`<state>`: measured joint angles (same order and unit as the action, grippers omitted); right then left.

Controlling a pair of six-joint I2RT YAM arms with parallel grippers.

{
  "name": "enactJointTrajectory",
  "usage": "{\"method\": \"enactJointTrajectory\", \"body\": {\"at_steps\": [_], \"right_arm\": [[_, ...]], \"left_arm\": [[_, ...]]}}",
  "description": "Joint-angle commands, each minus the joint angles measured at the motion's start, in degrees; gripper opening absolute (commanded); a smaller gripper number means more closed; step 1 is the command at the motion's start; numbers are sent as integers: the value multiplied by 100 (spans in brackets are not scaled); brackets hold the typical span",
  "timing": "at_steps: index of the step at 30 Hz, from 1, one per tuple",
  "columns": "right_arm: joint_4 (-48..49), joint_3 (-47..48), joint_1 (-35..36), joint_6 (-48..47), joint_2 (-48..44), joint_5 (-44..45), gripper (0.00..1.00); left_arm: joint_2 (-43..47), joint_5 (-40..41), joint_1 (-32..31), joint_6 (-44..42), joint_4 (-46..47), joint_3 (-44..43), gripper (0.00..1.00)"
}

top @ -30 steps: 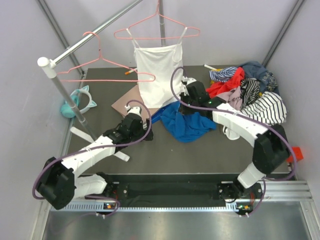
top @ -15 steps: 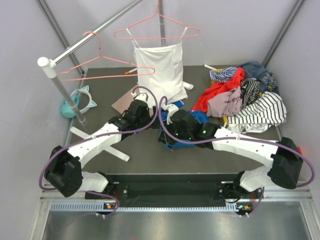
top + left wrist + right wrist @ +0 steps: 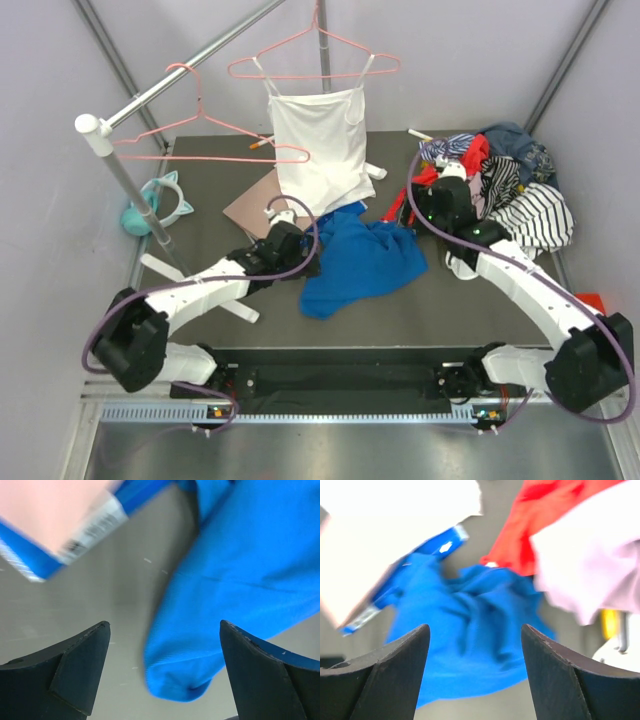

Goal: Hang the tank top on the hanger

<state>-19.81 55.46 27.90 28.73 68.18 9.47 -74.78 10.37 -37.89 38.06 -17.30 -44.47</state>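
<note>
The tank top (image 3: 360, 262) lies crumpled on the dark table (image 3: 420, 320) at centre frame in the overhead view, its straps and neckline lost in the folds. At its left edge is the left claw (image 3: 308, 262), its tips hard to pick out from above. Its wrist view shows the left claw (image 3: 165, 630) spread wide and holding nothing, a blue hem (image 3: 240, 580) below the gap. The right claw (image 3: 475, 630) is also parted and empty, above blurred blue fabric (image 3: 465, 645) beside a red garment (image 3: 550, 525). The hanger (image 3: 200, 113) hangs bare on the rail at upper left. A white camisole (image 3: 320, 150) at upper centre hides the table behind it.
</note>
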Motion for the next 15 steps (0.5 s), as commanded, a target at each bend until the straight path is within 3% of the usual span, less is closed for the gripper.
{"method": "enactJointTrajectory", "body": {"at_steps": [1, 7, 15], "right_arm": [[48, 183, -267, -561, 651, 2, 73], [171, 597, -303, -456, 1250, -718, 74], [171, 0, -268, -61, 1312, -912, 72]], "left_arm": [[-536, -105, -412, 447, 666, -176, 95], [-915, 184, -570, 869, 544, -115, 90], [-1020, 431, -570, 747, 885, -53, 85]]}}
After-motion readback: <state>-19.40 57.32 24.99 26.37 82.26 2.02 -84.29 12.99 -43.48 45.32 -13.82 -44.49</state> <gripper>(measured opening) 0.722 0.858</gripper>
